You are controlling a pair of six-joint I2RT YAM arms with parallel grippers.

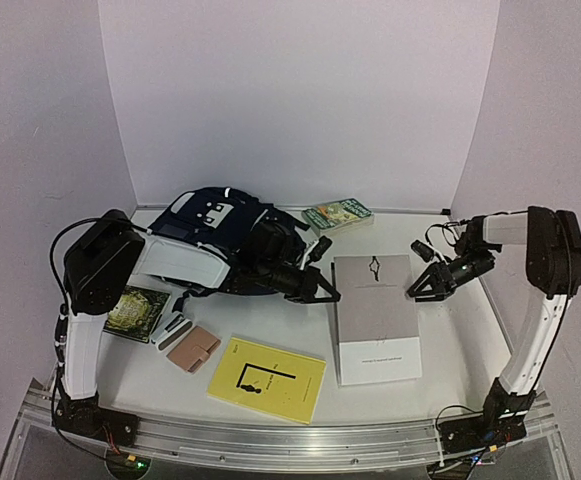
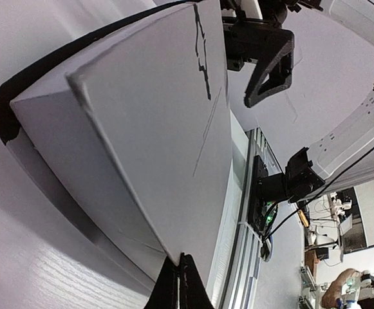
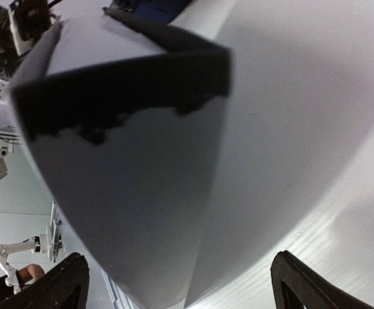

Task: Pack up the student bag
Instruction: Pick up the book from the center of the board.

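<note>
The student bag (image 1: pixel 215 215), dark navy with a white patch, lies at the back left, partly behind my left arm. A large grey book (image 1: pixel 375 315) lies flat in the middle right. My left gripper (image 1: pixel 327 296) is shut, with its tips (image 2: pixel 179 283) against the book's left edge (image 2: pixel 141 129). I cannot tell whether it pinches the cover. My right gripper (image 1: pixel 422 287) is open at the book's right edge. In the right wrist view the book (image 3: pixel 141 161) fills the space between the spread fingers (image 3: pixel 302 283). The right gripper also shows in the left wrist view (image 2: pixel 267 64).
A green book (image 1: pixel 337 213) lies at the back by the wall. A yellow book (image 1: pixel 267 378), a pink-brown wallet (image 1: pixel 192 349) and a small white case (image 1: pixel 170 328) lie front left. A dark patterned book (image 1: pixel 135 310) lies under my left arm.
</note>
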